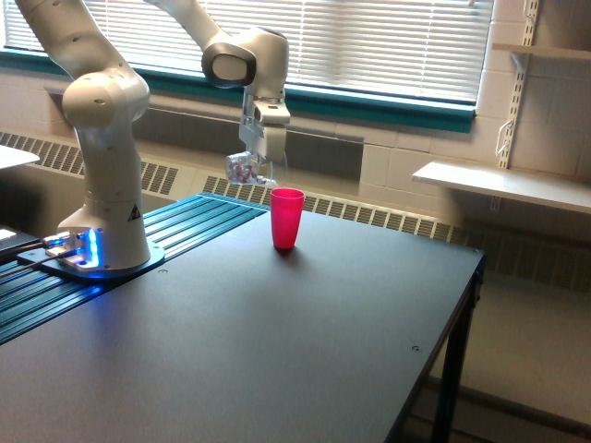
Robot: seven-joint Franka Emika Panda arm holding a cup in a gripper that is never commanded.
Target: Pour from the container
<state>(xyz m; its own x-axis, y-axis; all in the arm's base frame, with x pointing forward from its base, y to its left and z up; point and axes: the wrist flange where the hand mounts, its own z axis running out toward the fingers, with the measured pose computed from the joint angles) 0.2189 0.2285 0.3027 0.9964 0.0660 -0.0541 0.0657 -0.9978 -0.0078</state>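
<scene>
Hand [262,164] pinches clear cup [247,170], tipped sideways, just above-left of upright red cup [286,219] on far tabletop [277,341].

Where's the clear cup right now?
In the exterior view, the clear cup hangs tilted in the pincer, just above and to the exterior view's left of the red cup standing on the table.
</scene>
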